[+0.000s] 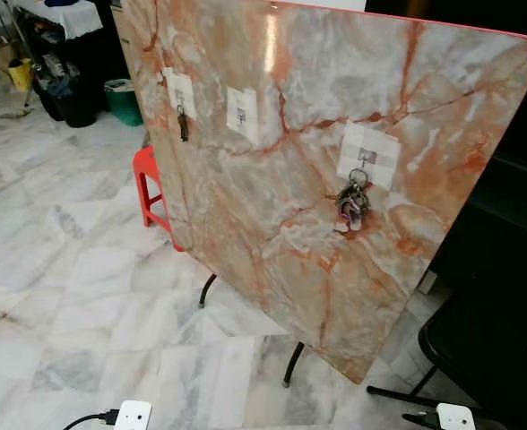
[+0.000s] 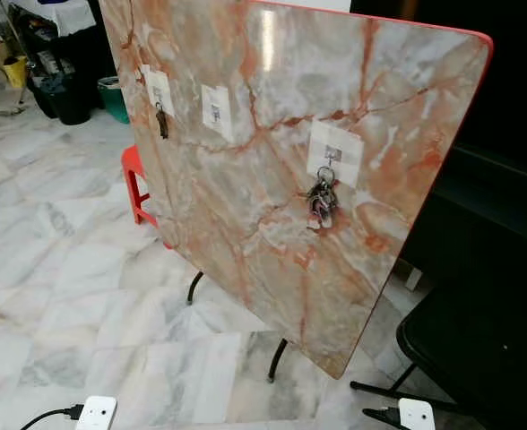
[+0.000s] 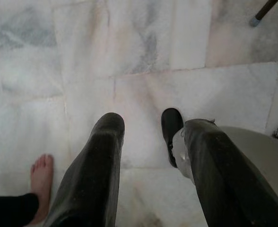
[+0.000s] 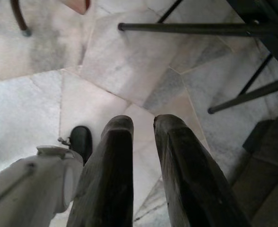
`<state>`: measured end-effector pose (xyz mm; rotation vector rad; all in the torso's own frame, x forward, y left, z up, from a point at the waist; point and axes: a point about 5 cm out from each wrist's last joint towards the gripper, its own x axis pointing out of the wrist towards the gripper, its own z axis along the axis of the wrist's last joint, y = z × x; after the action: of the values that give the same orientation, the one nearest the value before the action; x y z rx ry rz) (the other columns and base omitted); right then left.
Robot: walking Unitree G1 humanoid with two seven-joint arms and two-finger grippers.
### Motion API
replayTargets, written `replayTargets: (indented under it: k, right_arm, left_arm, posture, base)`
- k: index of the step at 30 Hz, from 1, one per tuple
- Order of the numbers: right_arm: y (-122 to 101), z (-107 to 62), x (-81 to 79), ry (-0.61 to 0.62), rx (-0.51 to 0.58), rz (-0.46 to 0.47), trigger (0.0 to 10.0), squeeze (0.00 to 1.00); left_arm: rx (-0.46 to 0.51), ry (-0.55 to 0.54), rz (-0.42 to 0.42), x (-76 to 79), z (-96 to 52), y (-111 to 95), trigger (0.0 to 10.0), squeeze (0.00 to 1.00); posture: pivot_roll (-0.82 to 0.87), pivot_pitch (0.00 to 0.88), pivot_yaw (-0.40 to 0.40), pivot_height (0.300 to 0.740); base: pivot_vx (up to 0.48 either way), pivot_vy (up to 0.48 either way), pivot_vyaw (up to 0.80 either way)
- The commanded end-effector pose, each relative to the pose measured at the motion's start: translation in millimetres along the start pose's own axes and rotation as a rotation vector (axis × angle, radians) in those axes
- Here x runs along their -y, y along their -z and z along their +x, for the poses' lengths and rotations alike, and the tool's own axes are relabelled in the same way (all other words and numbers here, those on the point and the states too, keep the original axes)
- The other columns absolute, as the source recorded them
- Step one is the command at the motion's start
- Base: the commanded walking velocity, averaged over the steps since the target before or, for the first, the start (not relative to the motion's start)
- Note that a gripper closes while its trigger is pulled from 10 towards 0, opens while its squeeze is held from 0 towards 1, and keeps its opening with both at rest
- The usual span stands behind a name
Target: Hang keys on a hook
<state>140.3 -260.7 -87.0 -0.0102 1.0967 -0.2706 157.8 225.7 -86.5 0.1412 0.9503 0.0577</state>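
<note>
Though its hook is barely discernible, keys [image 1: 353, 204] apparently hung.

Keys up on the right-hand hook of the tipped slab.

The orange-veined marble-pattern tabletop slab [image 1: 272, 179] stands on edge on black metal legs [image 1: 292, 363] over the pale marble tile floor [image 1: 75, 296]. Three white square hook pads sit in a row on its face: the bunch of keys [image 1: 353, 204] hangs from the right one [image 1: 368, 155], a single dark key [image 1: 183, 125] from the left one, and the middle hook [image 1: 241, 114] lies between. Behind the slab's left edge stands a red plastic stool [image 1: 149, 193], with a green bin [image 1: 122, 100] farther back.
</note>
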Motion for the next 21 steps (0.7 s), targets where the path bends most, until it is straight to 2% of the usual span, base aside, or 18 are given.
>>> replayTargets:
  k: [1,4,15,21]
  right_arm:
    - [0.4,0.2,-2.8,-0.009,-0.004,0.006,10.0,0.0]
    - [2.3,0.3,-6.6,-0.015,-0.007,0.007,10.0,0.0]
    - [5.8,-0.1,-5.3,-0.012,-0.023,0.003,10.0,0.0]
    - [9.7,-0.4,-6.3,-0.014,-0.034,-0.003,10.0,0.0]
  left_arm:
    - [-0.029,-0.02,0.014,-4.6,-1.5,6.0,10.0,0.0]
    - [-0.035,-0.025,0.007,-3.8,-1.7,7.5,10.0,0.0]
    - [-0.023,-0.023,-0.014,-0.3,-0.7,4.6,10.0,0.0]
    - [-0.028,-0.028,-0.015,-3.0,-1.9,7.7,10.0,0.0]
  posture:
    - [0.04,0.0,0.001,0.74]
    - [0.05,0.0,-0.013,0.74]
    - [0.07,0.0,-0.03,0.74]
    - [0.07,0.0,-0.023,0.74]
  base:
    - [0.0,0.307,0.0]
    - [0.0,0.305,0.0]
    - [0.0,0.306,0.0]
    - [0.0,0.312,-0.7]
